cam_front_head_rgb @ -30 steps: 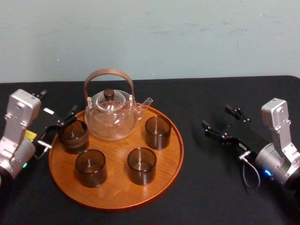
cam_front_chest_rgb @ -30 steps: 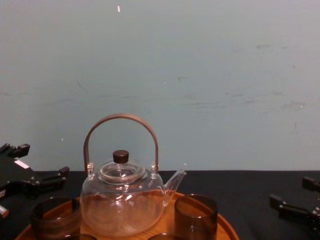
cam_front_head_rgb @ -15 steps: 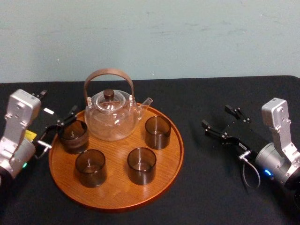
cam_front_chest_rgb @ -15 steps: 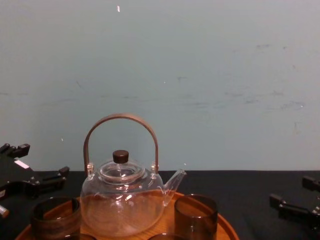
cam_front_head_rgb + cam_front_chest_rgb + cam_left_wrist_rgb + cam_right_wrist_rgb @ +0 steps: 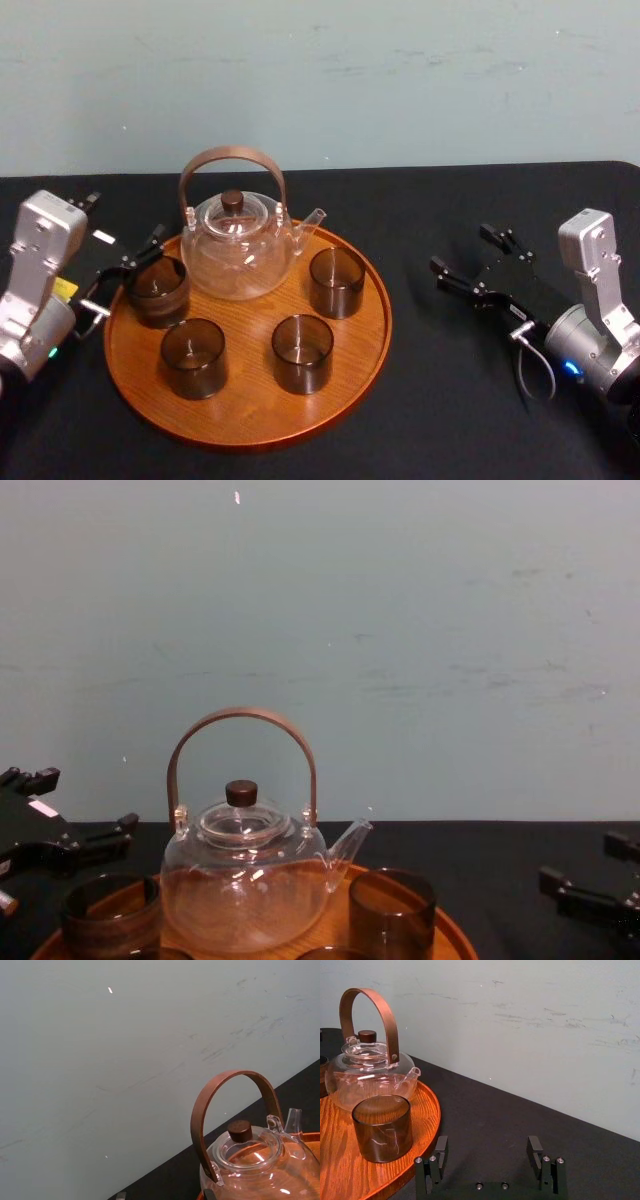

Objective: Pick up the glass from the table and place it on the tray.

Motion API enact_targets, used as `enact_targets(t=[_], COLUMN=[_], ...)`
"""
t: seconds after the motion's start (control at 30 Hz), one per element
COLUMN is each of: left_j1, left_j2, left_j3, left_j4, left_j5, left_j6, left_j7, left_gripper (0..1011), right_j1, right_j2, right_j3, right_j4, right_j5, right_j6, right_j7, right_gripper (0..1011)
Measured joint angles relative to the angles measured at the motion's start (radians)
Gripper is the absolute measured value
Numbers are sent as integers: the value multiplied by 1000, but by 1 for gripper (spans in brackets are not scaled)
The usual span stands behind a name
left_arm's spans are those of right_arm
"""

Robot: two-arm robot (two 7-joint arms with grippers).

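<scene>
Head view: back-left glass stands on tray, just beside left gripper.
Left gripper spread, empty; right gripper likewise, well apart.

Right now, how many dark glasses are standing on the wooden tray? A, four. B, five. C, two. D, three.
A: the far-left glass, near-left glass, near-right glass and far-right glass all stand on the tray, around the teapot.
</scene>
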Motion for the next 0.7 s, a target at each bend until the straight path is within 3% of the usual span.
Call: enact_targets(t=[0.7], left_j1=[0], left_j2=[0], left_j3=[0], left_j4=[0], left_j5=[0], left_j6=[0], left_j7=[0], left_gripper=[1001], right_j1=[0], right_j2=[0], right_j3=[0], right_j4=[0], right_j5=[0], right_j6=[0], right_j7=[0], right_gripper=[1002])
